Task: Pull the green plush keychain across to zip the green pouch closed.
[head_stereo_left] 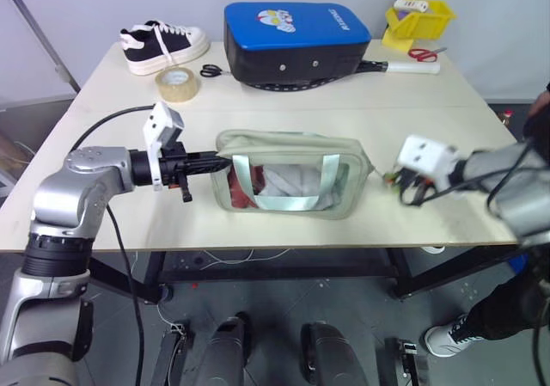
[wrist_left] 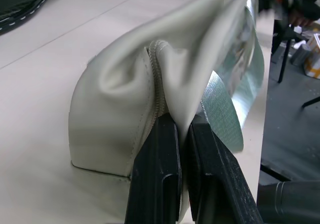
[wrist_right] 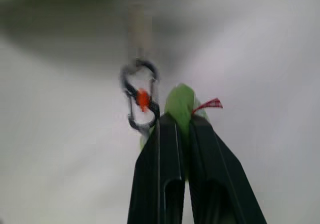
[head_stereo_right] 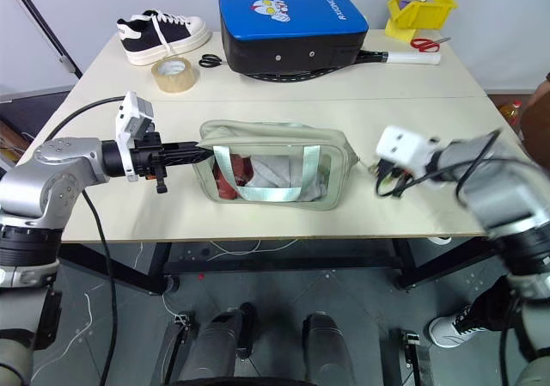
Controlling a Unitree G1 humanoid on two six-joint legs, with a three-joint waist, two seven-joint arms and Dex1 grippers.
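From the head camera, the pale sage-green soft fabric pouch with a clear plastic window and light green straps [head_stereo_left: 292, 182] lies on the light wooden table [head_stereo_left: 103, 205], near its front edge, with cloth contents showing through the window. The left gripper [head_stereo_left: 222, 160] reaches in level from the robot's left and meets the pouch's left end; the right gripper [head_stereo_left: 400, 182] sits just past the pouch's right end, pointing down and inward toward it. Farther back on the table, well apart from the pouch, are a blue-and-black hard case [head_stereo_left: 292, 38], a black-and-white sneaker [head_stereo_left: 161, 44] and a roll of tape [head_stereo_left: 176, 83]. In the left wrist view, the two black fingers [wrist_left: 160, 174] are pressed together on a fold of the pouch's fabric right beside the zip seam, anchoring that end. In the right wrist view, the fingers [wrist_right: 162, 164] are clamped on the small bright lime-green fuzzy plush keychain [wrist_right: 181, 104] with its red tag; a small metal clip with an orange dot [wrist_right: 140, 100] hangs beside it, linked by a pale cord to the pouch above. By position, the pull looks at or near the end of its run, though the zip's teeth cannot be made out. The next move calls for confirming closure and releasing both grips without dragging the pouch.
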